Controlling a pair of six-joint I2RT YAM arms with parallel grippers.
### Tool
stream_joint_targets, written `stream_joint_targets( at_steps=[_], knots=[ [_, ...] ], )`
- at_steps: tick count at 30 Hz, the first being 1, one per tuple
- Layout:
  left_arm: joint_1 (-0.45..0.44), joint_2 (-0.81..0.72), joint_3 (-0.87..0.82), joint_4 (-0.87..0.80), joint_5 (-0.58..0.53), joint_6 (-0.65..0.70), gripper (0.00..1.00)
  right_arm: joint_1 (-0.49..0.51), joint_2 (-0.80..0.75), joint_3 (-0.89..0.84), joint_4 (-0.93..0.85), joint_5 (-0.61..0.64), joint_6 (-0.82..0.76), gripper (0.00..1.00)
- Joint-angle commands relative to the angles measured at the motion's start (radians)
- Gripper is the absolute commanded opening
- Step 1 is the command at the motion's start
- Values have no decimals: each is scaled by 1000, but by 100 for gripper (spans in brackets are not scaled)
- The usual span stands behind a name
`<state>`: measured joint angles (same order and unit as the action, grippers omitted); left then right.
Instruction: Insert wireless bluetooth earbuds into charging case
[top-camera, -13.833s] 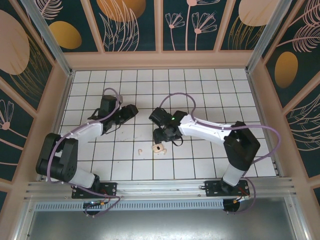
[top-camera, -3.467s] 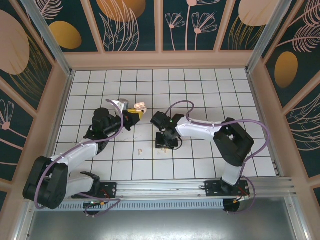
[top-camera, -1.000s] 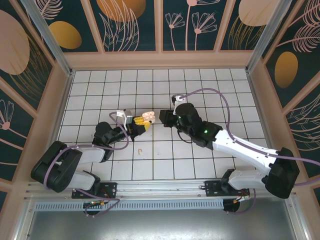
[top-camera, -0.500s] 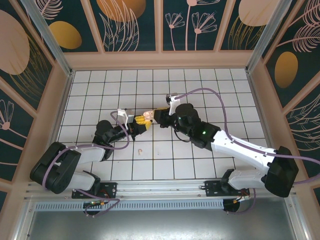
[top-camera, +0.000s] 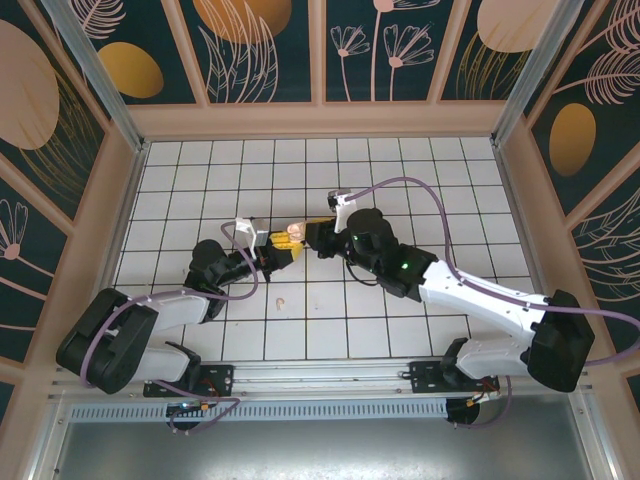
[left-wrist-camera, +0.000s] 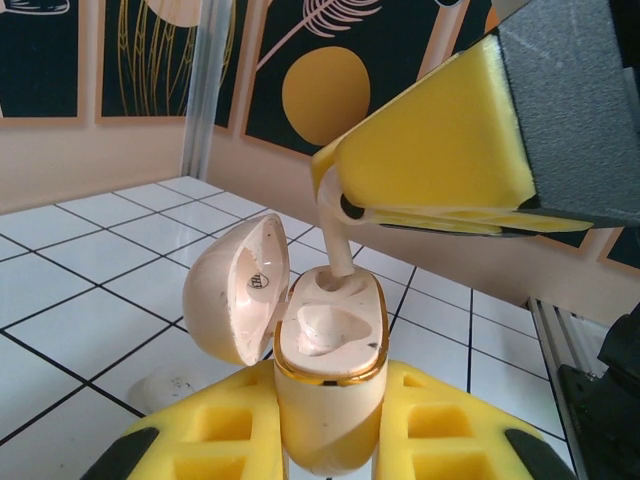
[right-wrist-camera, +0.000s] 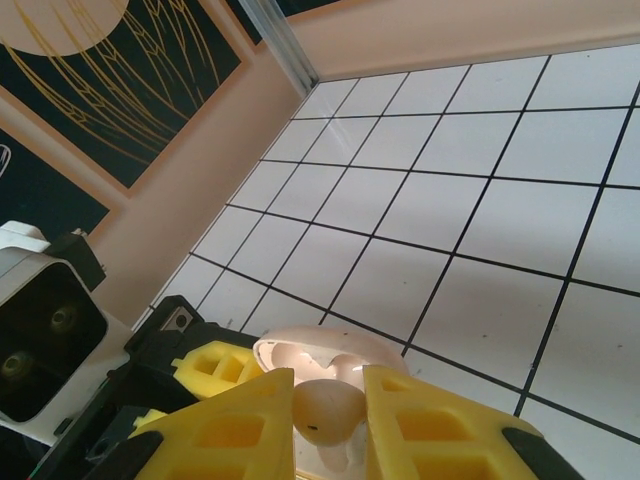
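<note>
White tiled floor, floral wall panels

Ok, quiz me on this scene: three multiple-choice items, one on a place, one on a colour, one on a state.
1. The loose earbud lies: A) on the metal rail B) on the tiled floor C) on a wall panel.
2. The finger pads are: A) red B) yellow C) blue.
3. The charging case in the left tool has its lid: A) open B) shut C) torn off.
B: it rests on a white tile. B: yellow foam shows in both wrist views. A: the lid is swung aside.
</note>
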<state>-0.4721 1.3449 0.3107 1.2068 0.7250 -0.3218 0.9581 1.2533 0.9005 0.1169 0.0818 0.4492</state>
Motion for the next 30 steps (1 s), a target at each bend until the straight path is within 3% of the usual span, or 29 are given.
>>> stream_joint_targets(
  at_steps=[1, 26, 30],
  knots=[
    [-5, -34, 35, 26, 1, 17, 16, 12, 23, 11, -31, 30, -18, 20],
    [-5, -124, 48, -107, -58, 108, 16, 68, 24, 54, -201, 101, -61, 20],
    [-5, -132, 51, -116, -59, 112, 16, 70, 31, 55, -182, 75, -55, 29]
  ],
)
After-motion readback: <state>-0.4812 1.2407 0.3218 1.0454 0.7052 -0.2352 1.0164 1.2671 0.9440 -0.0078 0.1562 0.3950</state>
